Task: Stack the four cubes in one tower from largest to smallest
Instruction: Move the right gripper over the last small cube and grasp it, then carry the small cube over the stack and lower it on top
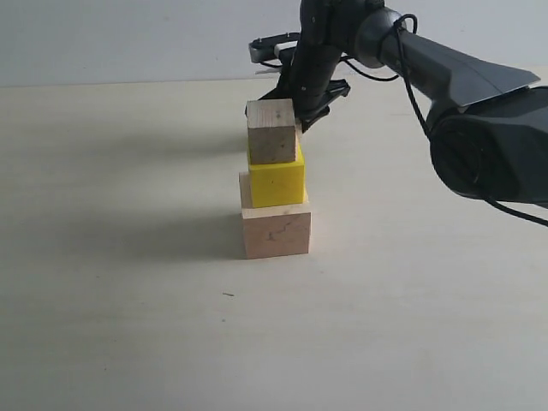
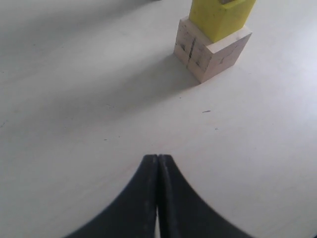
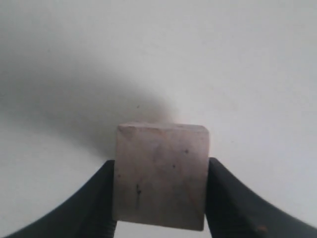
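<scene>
Three cubes stand as one column on the table. A large pale cracked wooden cube (image 1: 276,231) is at the bottom, a yellow cube (image 1: 276,180) sits on it, and a small bare wooden cube (image 1: 272,133) is on top. My right gripper (image 1: 300,113) reaches in from behind. In the right wrist view its jaws press both sides of another wooden cube, behind the column. The left gripper (image 2: 157,157) is shut with nothing in it, well above the table, some way from the large cube (image 2: 210,54) and the yellow cube (image 2: 218,17).
The pale tabletop (image 1: 128,282) stretches around the column on all sides. The right arm's dark body (image 1: 488,145) hangs over the table's right side.
</scene>
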